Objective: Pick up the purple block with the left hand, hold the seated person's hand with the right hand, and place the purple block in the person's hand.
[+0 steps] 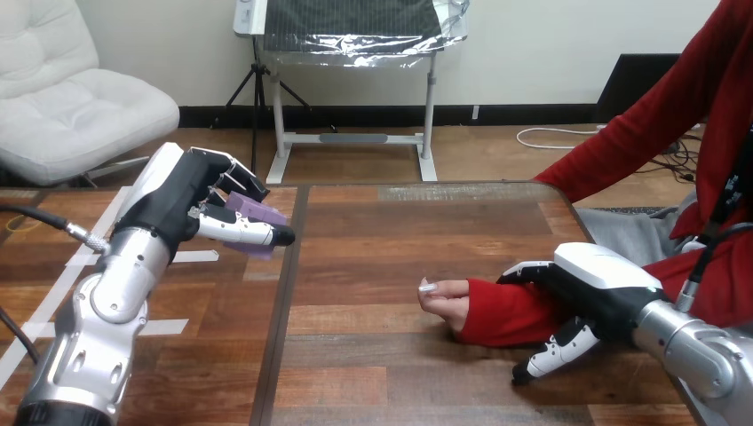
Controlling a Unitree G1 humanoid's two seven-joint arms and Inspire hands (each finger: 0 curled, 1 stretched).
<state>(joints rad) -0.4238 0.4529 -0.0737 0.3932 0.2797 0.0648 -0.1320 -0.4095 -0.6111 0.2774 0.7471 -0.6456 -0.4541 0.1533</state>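
Note:
The purple block is off the table at the left, gripped in my left hand, whose thumb crosses the block's front while the fingers curl over its top. The person's hand rests on the wooden table right of centre, loosely curled, with a red sleeve behind it. My right hand is on that sleeve at the wrist, fingers over the top and thumb spread out below. The block is about a third of the table's width left of the person's hand.
White tape strips lie on the left part of the table. A dark seam runs from front to back between my left hand and the person's hand. The person's arm comes in from the right side.

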